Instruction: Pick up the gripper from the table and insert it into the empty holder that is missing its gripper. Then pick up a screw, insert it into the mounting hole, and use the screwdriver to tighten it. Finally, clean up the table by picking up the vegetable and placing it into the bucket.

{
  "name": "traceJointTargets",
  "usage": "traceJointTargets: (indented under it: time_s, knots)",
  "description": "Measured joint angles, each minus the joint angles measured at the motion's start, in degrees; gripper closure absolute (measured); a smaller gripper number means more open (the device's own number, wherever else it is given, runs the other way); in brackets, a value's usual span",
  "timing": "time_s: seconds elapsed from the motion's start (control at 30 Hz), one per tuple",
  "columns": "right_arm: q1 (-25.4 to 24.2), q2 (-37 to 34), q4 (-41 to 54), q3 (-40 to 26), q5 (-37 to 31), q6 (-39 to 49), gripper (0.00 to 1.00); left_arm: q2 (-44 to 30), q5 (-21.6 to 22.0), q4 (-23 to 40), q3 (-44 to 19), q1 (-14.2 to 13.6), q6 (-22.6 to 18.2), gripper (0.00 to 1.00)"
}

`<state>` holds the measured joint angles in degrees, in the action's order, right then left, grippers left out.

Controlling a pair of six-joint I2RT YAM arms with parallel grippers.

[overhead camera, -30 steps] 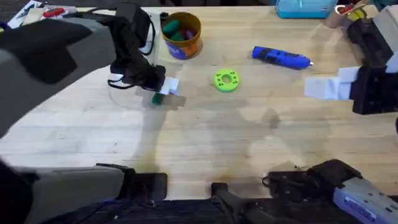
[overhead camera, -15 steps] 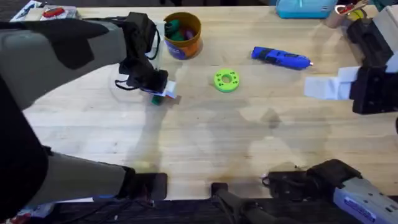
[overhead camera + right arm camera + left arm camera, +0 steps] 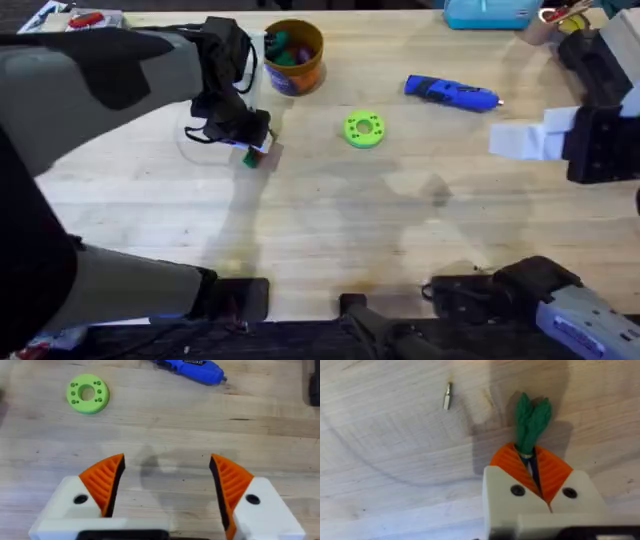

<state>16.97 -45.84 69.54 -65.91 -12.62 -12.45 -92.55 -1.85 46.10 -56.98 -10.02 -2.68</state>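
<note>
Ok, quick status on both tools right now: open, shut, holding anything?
Left tool: shut on the vegetable.
Right tool: open, holding nothing, over bare table.

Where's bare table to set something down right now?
Free: the wide near half of the table, below the green disc. Crowded: the far strip with bucket, screwdriver, and left hand on the vegetable.

No legible text, brand, number or sign found. The blue label on the bucket [image 3: 292, 55], at 12 o'clock on the table [image 3: 400, 230], cannot be read.
</note>
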Motion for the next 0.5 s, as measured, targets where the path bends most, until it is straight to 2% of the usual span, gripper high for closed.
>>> traceJointTargets:
  time_s: [0.13,0.3,0.4,0.5]
  knots:
    - [0.00,0.00,-0.19,0.00,0.00,0.00,0.010,1.57,-0.02,2.19,-2.69,-0.02,0.36,0.974]
    - [0.00,0.00,-0.61,0.00,0.00,0.00,0.010,6.66,0.00,2.83,-11.73,-0.02,0.33,0.974]
    - [0.00,0.00,-0.61,0.00,0.00,0.00,0.010,8.61,-0.04,0.87,-18.37,-0.02,0.02,0.974]
    - [0.00,0.00,-0.63,0.00,0.00,0.00,0.010,9.29,-0.81,-5.04,-22.13,0.00,-0.04,0.974]
